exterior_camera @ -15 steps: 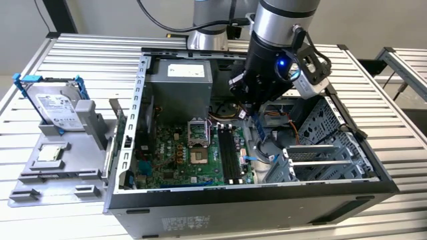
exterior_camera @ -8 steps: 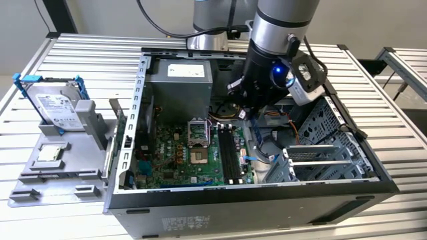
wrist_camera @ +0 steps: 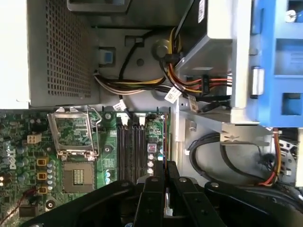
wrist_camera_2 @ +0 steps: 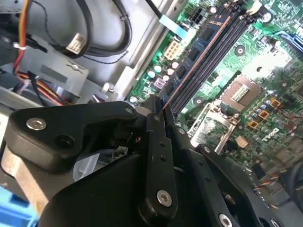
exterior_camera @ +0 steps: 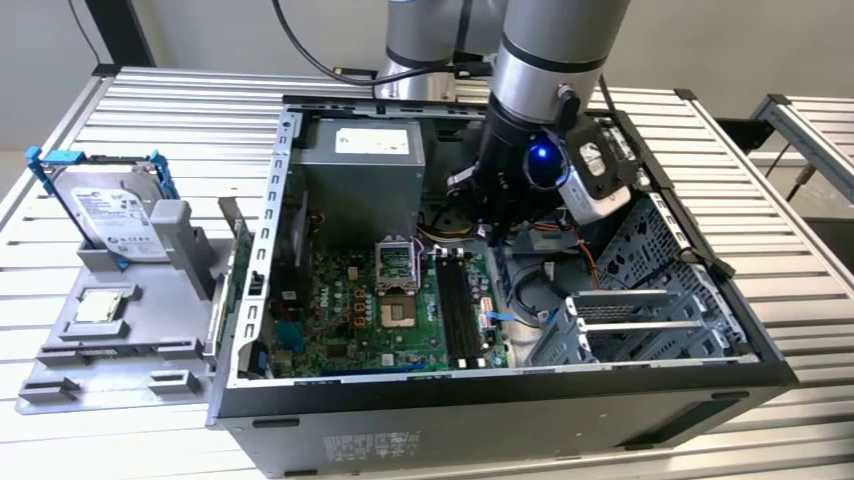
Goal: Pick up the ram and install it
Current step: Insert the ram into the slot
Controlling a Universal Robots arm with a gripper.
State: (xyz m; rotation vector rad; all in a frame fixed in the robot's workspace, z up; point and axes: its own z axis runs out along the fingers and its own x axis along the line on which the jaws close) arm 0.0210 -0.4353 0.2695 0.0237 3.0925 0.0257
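Black gripper (wrist_camera_2: 160, 116) fingers (wrist_camera_2: 158, 156) are pinched together on the ram (wrist_camera_2: 199, 52), which is held on edge in the air beside the motherboard's (wrist_camera_2: 251, 52) dark slots (wrist_camera: 130, 151). From the exterior view, the arm (exterior_camera: 527, 130) reaches down into the open case (exterior_camera: 694, 380), beside the empty socket (exterior_camera: 400, 315).

ram (wrist_camera_2: 201, 49) in gripper, not yet in motherboard (wrist_camera_2: 246, 71) slot
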